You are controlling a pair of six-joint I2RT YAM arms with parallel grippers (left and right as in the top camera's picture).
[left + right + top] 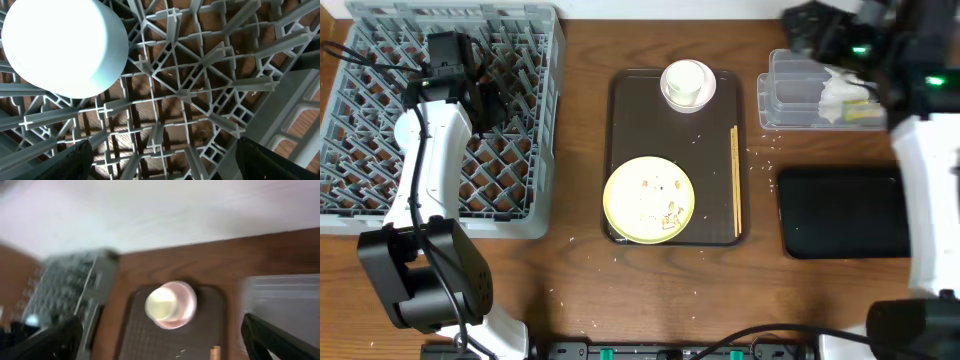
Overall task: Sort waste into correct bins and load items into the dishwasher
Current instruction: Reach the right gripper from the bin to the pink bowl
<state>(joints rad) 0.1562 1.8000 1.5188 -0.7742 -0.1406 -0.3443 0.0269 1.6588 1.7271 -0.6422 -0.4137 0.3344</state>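
The left arm [425,150] bent down over the rack [520,200]. The left gripper [162,160] was wide open and empty, bowl [65,45] just ahead. The right gripper [160,335] was open and empty too.

You have a brown wooden table [582,130]. Directly on it: grey dish rack [360,120] at left, dark serving tray [650,135] centre, clear tub [790,85] far right, black tray [842,212] near right, and scattered pale crumbs [760,150].

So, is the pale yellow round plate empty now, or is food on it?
Not empty. Pale rice-like food scraps lie on the pale yellow round plate, which sits on the dark brown serving tray.
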